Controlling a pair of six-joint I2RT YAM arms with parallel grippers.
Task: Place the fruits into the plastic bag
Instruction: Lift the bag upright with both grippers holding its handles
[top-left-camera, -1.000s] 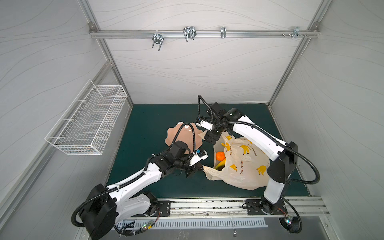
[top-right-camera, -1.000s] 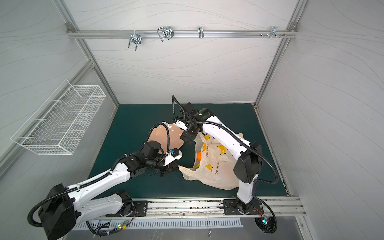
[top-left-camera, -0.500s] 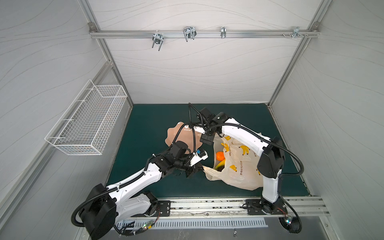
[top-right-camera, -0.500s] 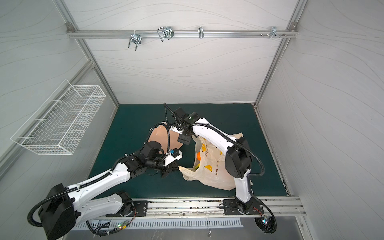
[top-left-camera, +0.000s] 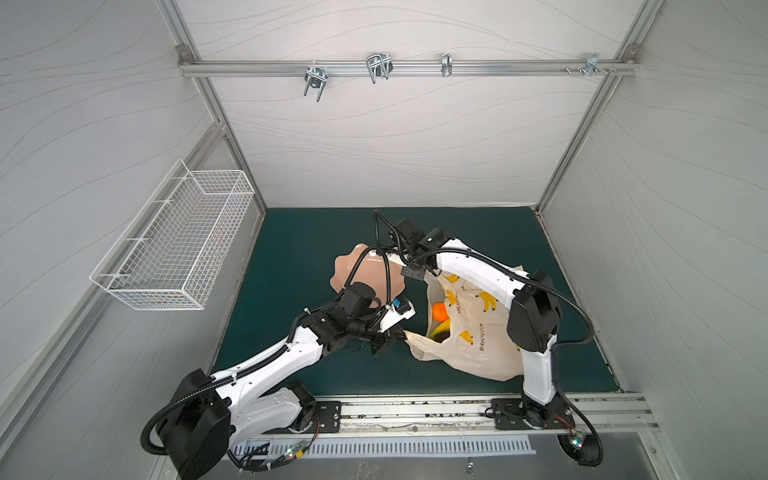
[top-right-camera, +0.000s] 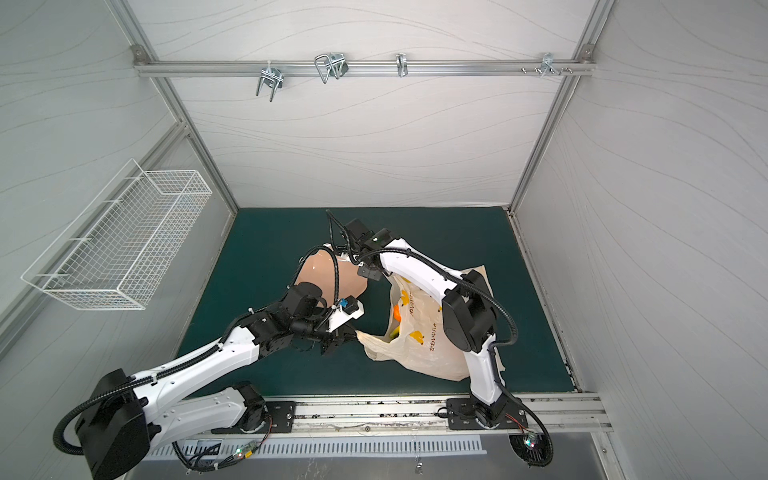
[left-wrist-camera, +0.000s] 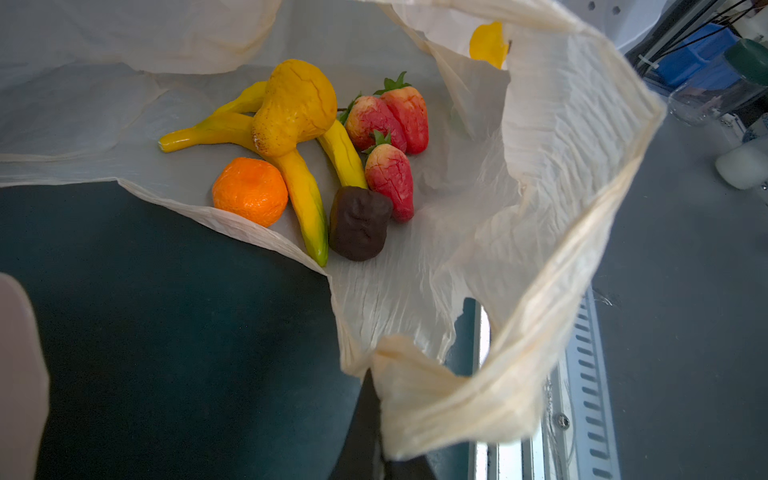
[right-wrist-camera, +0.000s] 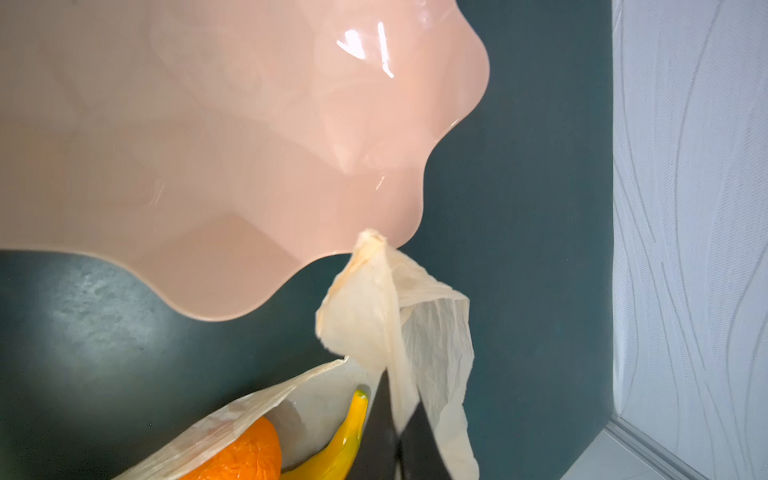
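The cream plastic bag (top-left-camera: 478, 336) (top-right-camera: 432, 349) lies on the green mat with its mouth spread toward the left. Inside it, the left wrist view shows the fruits: an orange (left-wrist-camera: 250, 191), two bananas (left-wrist-camera: 305, 195), a yellow pear shape (left-wrist-camera: 295, 106), three strawberries (left-wrist-camera: 390, 178) and a dark brown one (left-wrist-camera: 359, 222). My left gripper (top-left-camera: 395, 336) (left-wrist-camera: 380, 415) is shut on the near handle of the bag. My right gripper (top-left-camera: 415, 272) (right-wrist-camera: 399, 415) is shut on the far handle, beside the bowl's rim.
A pink wavy-edged bowl (top-left-camera: 353, 266) (right-wrist-camera: 208, 145) sits just left of the bag's mouth, partly under both arms. A white wire basket (top-left-camera: 174, 245) hangs on the left wall. A metal rail (top-left-camera: 415, 411) runs along the front edge.
My right gripper has swung left to the bag's far handle by the bowl and has shut on it. The left gripper has kept its hold and place.
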